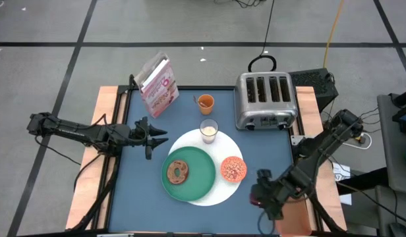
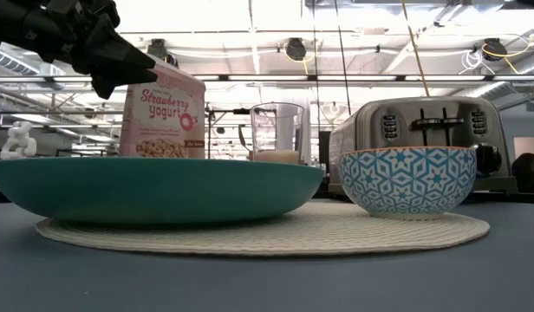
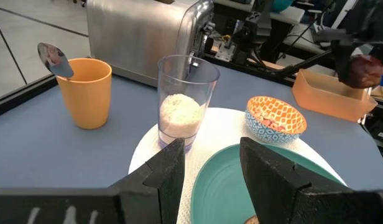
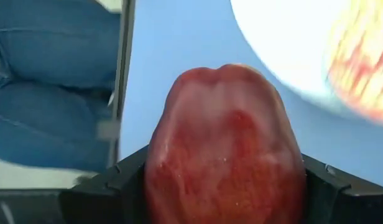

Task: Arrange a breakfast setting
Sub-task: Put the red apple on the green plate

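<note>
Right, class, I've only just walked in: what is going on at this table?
A two-armed robot is laying out breakfast. The right gripper holds a dark-red fruit near the table's right edge. The left gripper hovers open beside the white disc, which carries the green plate with a bagel, the orange bowl and milk glass.

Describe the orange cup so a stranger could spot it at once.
Start at the silver toaster at the table's back. Just left of it, beside the pink cereal box, stands the orange cup. Unlike the clear glass nearby, it is opaque and holds a spoon.
</note>
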Robot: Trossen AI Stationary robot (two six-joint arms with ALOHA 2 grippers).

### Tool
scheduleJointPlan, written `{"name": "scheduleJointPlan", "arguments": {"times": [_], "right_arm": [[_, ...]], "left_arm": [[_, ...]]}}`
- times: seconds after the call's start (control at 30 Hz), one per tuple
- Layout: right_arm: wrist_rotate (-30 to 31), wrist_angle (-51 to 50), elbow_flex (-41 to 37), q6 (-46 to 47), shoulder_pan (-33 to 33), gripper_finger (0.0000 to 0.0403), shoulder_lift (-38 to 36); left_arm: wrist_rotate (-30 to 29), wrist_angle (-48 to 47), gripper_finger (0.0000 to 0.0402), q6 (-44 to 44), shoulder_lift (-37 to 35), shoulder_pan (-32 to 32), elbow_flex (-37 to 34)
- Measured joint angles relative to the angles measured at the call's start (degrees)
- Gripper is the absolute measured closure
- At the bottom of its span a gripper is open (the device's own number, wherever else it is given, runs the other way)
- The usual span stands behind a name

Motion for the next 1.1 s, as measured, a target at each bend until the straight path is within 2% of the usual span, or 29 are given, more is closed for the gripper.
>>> {"name": "scheduleJointPlan", "arguments": {"times": [0.27,0.43,0.7,0.9,1.1], "right_arm": [[7.6,12.7,0.0,-32.9,-7.6,0.0140,0.8],[7.8,19.0,0.0,-48.9,-13.4,0.0140,2.5],[7.6,26.9,0.0,-68.1,-22.0,0.0140,6.9],[7.3,33.1,0.0,-75.8,-27.2,0.0140,10.8],[-1.9,41.7,0.0,-80.5,-30.6,0.0140,16.9]], "left_arm": [[0.0,0.0,0.0243,0.0,0.0,0.0,0.0],[0.0,0.0,0.0243,0.0,0.0,0.0,0.0],[0.0,0.0,0.0243,0.0,0.0,0.0,0.0],[0.0,-0.3,0.0243,0.0,0.0,0.0,0.0],[0.0,-0.5,0.0243,0.2,0.0,0.0,0.0]]}}
